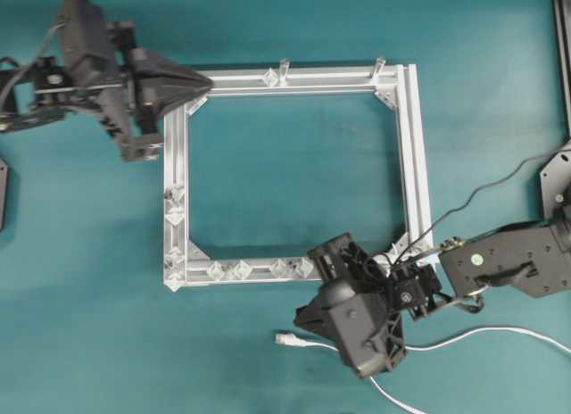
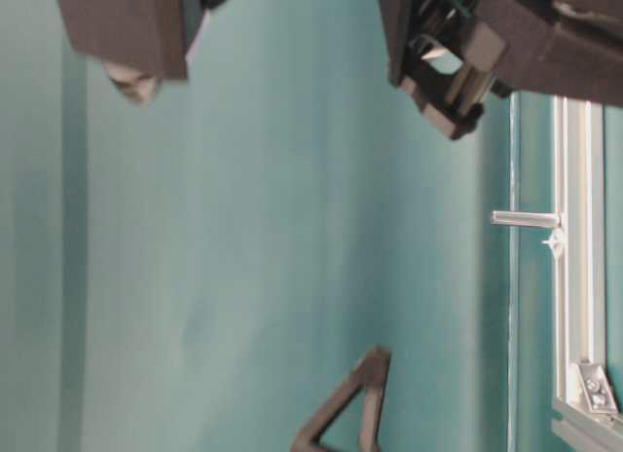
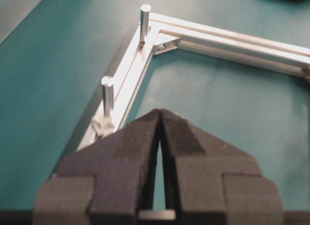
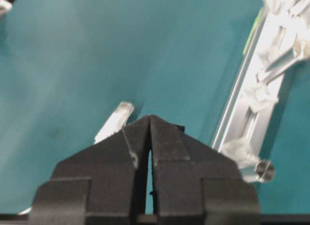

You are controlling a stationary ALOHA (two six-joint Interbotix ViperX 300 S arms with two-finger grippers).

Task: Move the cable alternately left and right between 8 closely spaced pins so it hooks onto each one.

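Right gripper, black jaws pressed together on nothing, hovers low centre of the overhead view. The thin white cable's plug lies just left of and below its tips, unheld, its long axis running right along the bottom edge. Far upper left, the left gripper sits closed and empty over the square aluminium frame.

Cable runs off right edge, partly behind right tool.

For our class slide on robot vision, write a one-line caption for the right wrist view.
Shut right end effector hovers beside the cable plug, aluminium frame at right.
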